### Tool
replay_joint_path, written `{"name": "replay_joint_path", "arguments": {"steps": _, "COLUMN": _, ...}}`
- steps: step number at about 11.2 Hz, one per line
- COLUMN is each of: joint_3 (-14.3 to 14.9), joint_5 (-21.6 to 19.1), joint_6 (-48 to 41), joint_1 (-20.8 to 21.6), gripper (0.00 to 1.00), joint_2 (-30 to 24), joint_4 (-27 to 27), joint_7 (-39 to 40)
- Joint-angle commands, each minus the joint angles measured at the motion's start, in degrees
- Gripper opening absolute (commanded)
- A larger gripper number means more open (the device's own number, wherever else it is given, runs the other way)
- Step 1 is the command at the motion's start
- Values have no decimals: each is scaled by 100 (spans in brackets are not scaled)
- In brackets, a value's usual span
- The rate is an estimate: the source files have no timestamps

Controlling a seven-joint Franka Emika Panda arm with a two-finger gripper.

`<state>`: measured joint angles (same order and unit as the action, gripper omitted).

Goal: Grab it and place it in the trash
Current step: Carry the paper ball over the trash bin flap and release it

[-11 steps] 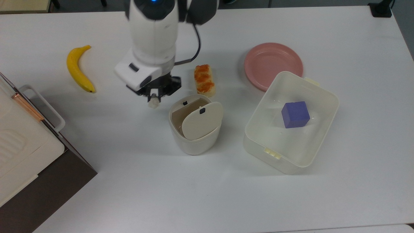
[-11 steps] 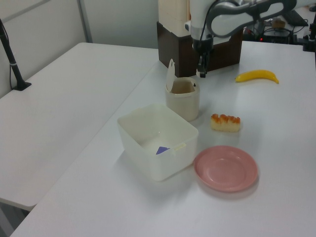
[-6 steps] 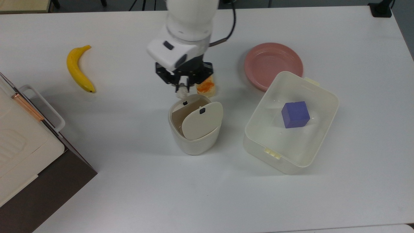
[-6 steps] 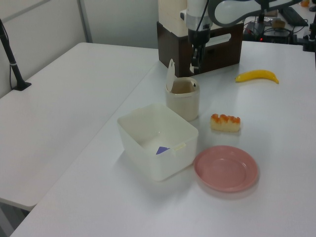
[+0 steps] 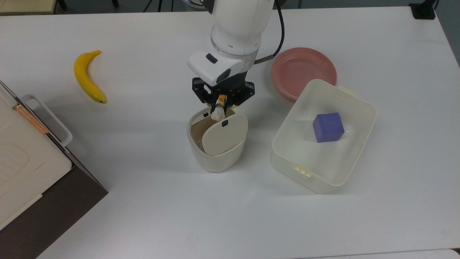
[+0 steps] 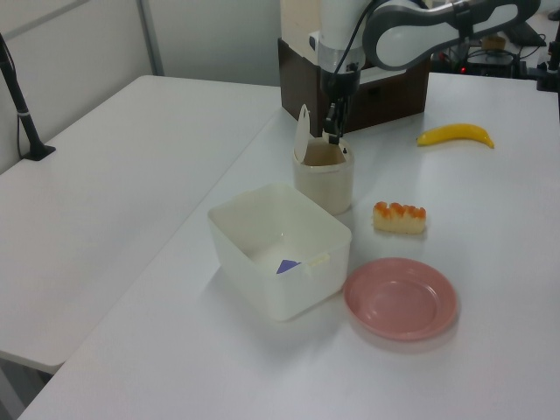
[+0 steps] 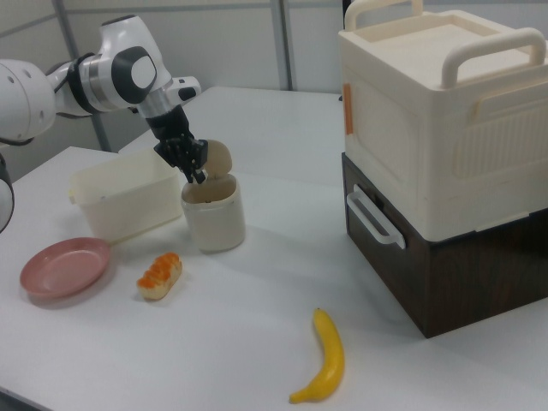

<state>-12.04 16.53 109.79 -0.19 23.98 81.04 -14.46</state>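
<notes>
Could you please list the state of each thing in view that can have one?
gripper: shut on the paper wad, above the bin's opening.
paper wad: held, not yet dropped.
trash bin: upright, swing lid tilted open.
rectangular container: open, blue cube inside.
pink plate: empty.
bread slice: lying on the table.
banana: lying on the table.

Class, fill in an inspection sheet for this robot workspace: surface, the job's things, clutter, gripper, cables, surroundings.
Surface: white table, no spills seen.
Job's things: paper wad held over the trash bin; swing lid tilted.
Clutter: banana, bread slice, pink plate, cream container holding a purple cube.
Gripper: gripper shut on the wad, at the bin's rim.
Cables: black cable along the arm.
Surroundings: cream box on a brown cabinet; second table.
</notes>
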Motion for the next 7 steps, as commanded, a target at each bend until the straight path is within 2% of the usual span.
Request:
{"name": "replay_joint_path", "arguments": {"steps": 1, "joint_3": 35, "joint_5": 351, "joint_6": 401, "joint_1": 54, "gripper": 0, "joint_2": 360, "joint_4": -18, "joint_7": -573}}
{"name": "replay_joint_path", "arguments": {"steps": 3, "joint_3": 52, "joint_5": 378, "joint_6": 534, "joint_1": 37, "gripper": 0, "joint_2": 397, "joint_4": -9, "joint_7": -681}}
{"name": "replay_joint_path", "arguments": {"steps": 4, "joint_3": 61, "joint_5": 360, "joint_6": 525, "joint_1": 2, "gripper": 15, "joint_2": 397, "joint_4": -9, "joint_7": -681}}
{"name": "replay_joint_path", "arguments": {"steps": 5, "joint_3": 70, "joint_5": 308, "joint_6": 525, "joint_1": -16, "gripper": 44, "joint_2": 397, "joint_4": -9, "joint_7": -707}}
{"name": "replay_joint_path", "arguments": {"steps": 6, "joint_3": 70, "joint_5": 334, "joint_6": 525, "joint_1": -25, "gripper": 67, "joint_2": 397, "joint_4": -1, "joint_7": -785}}
{"name": "replay_joint_path", "arguments": {"steps": 7, "joint_3": 70, "joint_5": 343, "joint_6": 517, "joint_1": -16, "gripper": 81, "joint_2": 397, "joint_4": 0, "joint_7": -804}}
